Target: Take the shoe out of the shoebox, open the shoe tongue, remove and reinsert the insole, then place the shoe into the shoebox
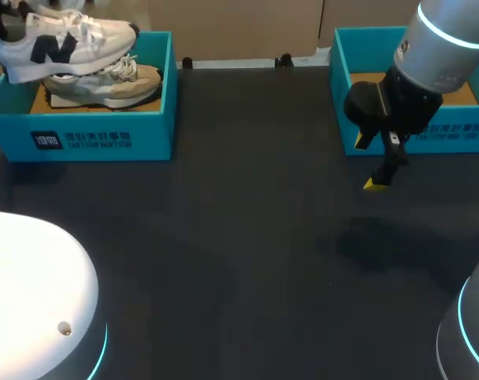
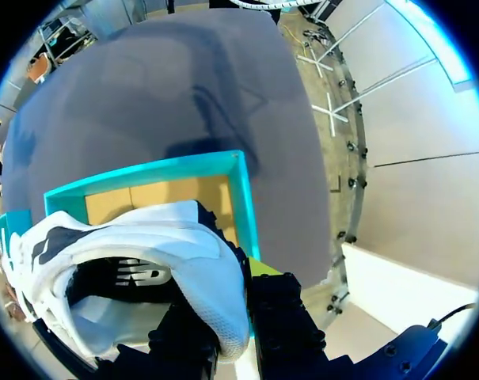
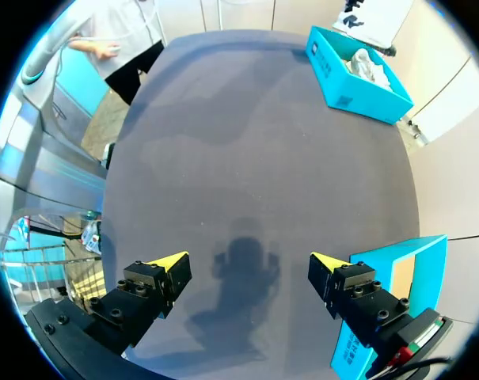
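Left gripper (image 2: 229, 328) clamped on white sneaker (image 2: 156, 233), held just above teal shoebox (image 1: 104, 138) at worktop's (image 1: 247, 253) far left corner | beige sneaker (image 1: 104, 89) lying in that box | right gripper (image 3: 247, 265) fingers apart, over worktop near second shoebox (image 1: 429, 134) at far right corner

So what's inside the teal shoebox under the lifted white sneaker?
A beige lace-up sneaker lies on the brown floor of the teal shoebox. The white sneaker hides part of it and the far wall.

white shoe (image 1: 65, 39) held above teal shoebox (image 1: 104, 136), beige shoe (image 1: 104, 87) lying inside
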Robot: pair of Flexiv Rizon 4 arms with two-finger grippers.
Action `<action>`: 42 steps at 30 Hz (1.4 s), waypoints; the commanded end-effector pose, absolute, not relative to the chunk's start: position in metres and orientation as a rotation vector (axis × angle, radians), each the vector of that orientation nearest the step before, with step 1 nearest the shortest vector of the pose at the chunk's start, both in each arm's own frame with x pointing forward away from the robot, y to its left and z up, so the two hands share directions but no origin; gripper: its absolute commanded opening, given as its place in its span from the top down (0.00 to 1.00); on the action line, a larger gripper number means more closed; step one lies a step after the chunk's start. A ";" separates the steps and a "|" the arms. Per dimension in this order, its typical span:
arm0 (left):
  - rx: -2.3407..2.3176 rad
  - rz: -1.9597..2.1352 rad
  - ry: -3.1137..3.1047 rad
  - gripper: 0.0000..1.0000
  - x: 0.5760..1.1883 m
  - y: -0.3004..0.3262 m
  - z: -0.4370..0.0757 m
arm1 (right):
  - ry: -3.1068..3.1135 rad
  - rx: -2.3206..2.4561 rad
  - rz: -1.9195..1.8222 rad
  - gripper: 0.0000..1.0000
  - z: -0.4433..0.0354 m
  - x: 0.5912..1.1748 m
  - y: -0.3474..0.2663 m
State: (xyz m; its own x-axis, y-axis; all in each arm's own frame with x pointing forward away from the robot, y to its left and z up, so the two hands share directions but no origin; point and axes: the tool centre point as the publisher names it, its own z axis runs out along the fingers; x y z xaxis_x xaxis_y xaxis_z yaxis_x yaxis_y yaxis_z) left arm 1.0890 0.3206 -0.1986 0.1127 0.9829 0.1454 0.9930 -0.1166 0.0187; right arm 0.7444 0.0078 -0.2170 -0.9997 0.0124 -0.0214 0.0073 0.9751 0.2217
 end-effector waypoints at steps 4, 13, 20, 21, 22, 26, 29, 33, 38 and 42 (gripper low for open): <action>-2.259 -0.214 -2.061 1.00 1.089 0.326 -0.186 | 3.101 0.016 0.346 0.00 -0.218 0.745 0.008; -2.259 -0.214 -2.061 1.00 1.089 0.326 -0.186 | 3.101 0.016 0.346 0.00 -0.218 0.745 0.008; -2.259 -0.214 -2.061 1.00 1.089 0.326 -0.186 | 3.101 0.016 0.346 0.00 -0.218 0.745 0.008; -2.259 -0.214 -2.061 1.00 1.089 0.326 -0.186 | 3.101 0.016 0.346 0.00 -0.218 0.745 0.008; -2.259 -0.214 -2.061 1.00 1.089 0.326 -0.186 | 3.101 0.016 0.346 0.00 -0.218 0.745 0.008; -2.245 -0.262 -2.046 1.00 1.067 0.320 -0.177 | 3.101 0.016 0.346 0.00 -0.218 0.745 0.008; -2.234 -0.273 -2.057 1.00 1.056 0.317 -0.169 | 3.101 0.016 0.346 0.00 -0.218 0.745 0.008; -2.218 -0.266 -2.068 1.00 1.038 0.312 -0.164 | 3.101 0.016 0.346 0.00 -0.218 0.745 0.008; -2.213 -0.234 -2.081 1.00 1.018 0.301 -0.158 | 3.101 0.016 0.346 0.00 -0.218 0.745 0.008; -2.202 -0.208 -2.078 1.00 1.006 0.289 -0.156 | 3.101 0.016 0.346 0.00 -0.218 0.745 0.008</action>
State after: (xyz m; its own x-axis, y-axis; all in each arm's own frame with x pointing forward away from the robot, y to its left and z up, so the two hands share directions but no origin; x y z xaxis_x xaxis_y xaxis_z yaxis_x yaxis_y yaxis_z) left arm 1.0226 0.2948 -0.1611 0.0582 0.9855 0.1593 0.9983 -0.0568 -0.0128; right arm 0.7444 0.0078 -0.2170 -0.9997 0.0123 -0.0214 0.0073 0.9751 0.2217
